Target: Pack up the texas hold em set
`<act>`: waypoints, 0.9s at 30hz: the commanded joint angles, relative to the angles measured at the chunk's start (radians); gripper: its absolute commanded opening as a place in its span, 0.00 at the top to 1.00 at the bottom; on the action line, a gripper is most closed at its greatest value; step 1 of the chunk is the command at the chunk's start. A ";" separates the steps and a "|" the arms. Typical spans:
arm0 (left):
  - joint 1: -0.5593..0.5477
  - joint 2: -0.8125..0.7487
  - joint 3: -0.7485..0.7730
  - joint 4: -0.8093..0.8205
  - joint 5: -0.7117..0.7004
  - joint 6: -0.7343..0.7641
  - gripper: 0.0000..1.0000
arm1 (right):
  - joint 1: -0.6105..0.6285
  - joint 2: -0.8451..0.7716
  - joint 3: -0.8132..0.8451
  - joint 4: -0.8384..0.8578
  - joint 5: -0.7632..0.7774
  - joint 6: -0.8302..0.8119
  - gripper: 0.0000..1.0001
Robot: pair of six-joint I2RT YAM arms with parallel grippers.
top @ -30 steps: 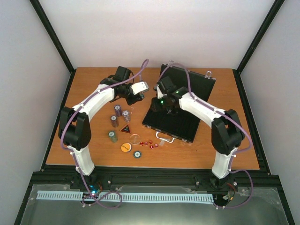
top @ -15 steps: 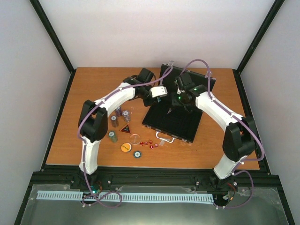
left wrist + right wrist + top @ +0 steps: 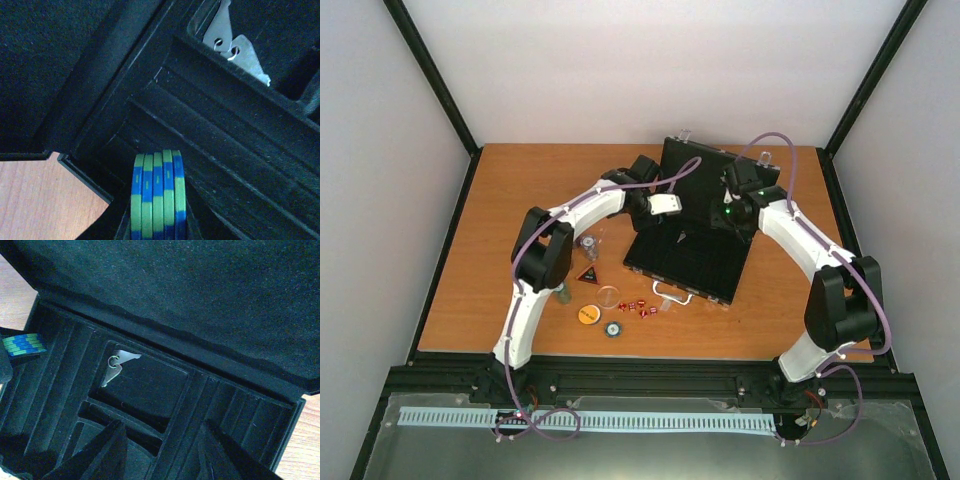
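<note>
Chips (image 3: 157,195), a blue-and-green stack, sit clenched in the left pincer (image 3: 666,208) over the ribbed slots at the left end of the open black case (image 3: 690,260), mid-frame on the tabletop (image 3: 520,200). Right pincer (image 3: 164,427) hovers released above it, grasping nothing. Orange disc (image 3: 588,315), triangle (image 3: 588,275) and dice (image 3: 640,307) lie lower left of the case.

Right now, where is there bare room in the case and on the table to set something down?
In the case, the grooves at the end opposite the left pincer are bare; the centre well holds only keys. The pincer's blue-green chip stack crowds its own end. The table is bare far left; dice and orange disc crowd the front.
</note>
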 commanded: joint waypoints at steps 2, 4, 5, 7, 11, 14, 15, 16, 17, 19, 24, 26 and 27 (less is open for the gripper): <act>-0.007 0.018 0.057 0.038 -0.062 0.062 0.99 | -0.031 -0.021 -0.017 0.013 -0.028 -0.019 0.58; -0.007 0.026 0.054 0.053 -0.076 0.069 0.99 | -0.039 -0.020 -0.019 0.014 -0.035 -0.019 0.58; -0.007 0.030 0.054 0.058 -0.082 0.075 0.99 | -0.044 -0.017 -0.019 0.014 -0.038 -0.019 0.58; -0.007 0.039 0.051 0.065 -0.088 0.082 0.99 | -0.049 -0.015 -0.021 0.014 -0.039 -0.020 0.58; -0.007 0.049 0.044 0.062 -0.056 0.095 0.99 | -0.061 -0.009 -0.032 0.017 -0.051 -0.018 0.58; -0.006 0.056 0.033 0.065 -0.049 0.101 0.99 | -0.067 -0.003 -0.036 0.019 -0.061 -0.015 0.58; -0.007 0.058 0.031 0.064 -0.049 0.107 0.99 | -0.067 -0.002 -0.036 0.019 -0.062 -0.017 0.58; -0.007 0.059 0.028 0.063 -0.050 0.111 0.99 | -0.067 -0.002 -0.036 0.019 -0.061 -0.017 0.58; -0.007 0.062 0.028 0.063 -0.054 0.115 0.99 | -0.068 -0.001 -0.036 0.018 -0.061 -0.018 0.58; -0.007 0.065 0.025 0.062 -0.060 0.127 0.99 | -0.070 -0.001 -0.038 0.015 -0.061 -0.020 0.58; -0.005 0.067 0.008 0.054 -0.052 0.157 0.98 | -0.070 -0.002 -0.047 0.014 -0.063 -0.023 0.58; -0.005 0.064 -0.002 0.047 -0.043 0.171 0.93 | -0.070 -0.004 -0.053 0.014 -0.064 -0.024 0.58; -0.006 0.063 -0.007 0.049 -0.045 0.172 0.92 | -0.069 -0.004 -0.056 0.015 -0.066 -0.024 0.58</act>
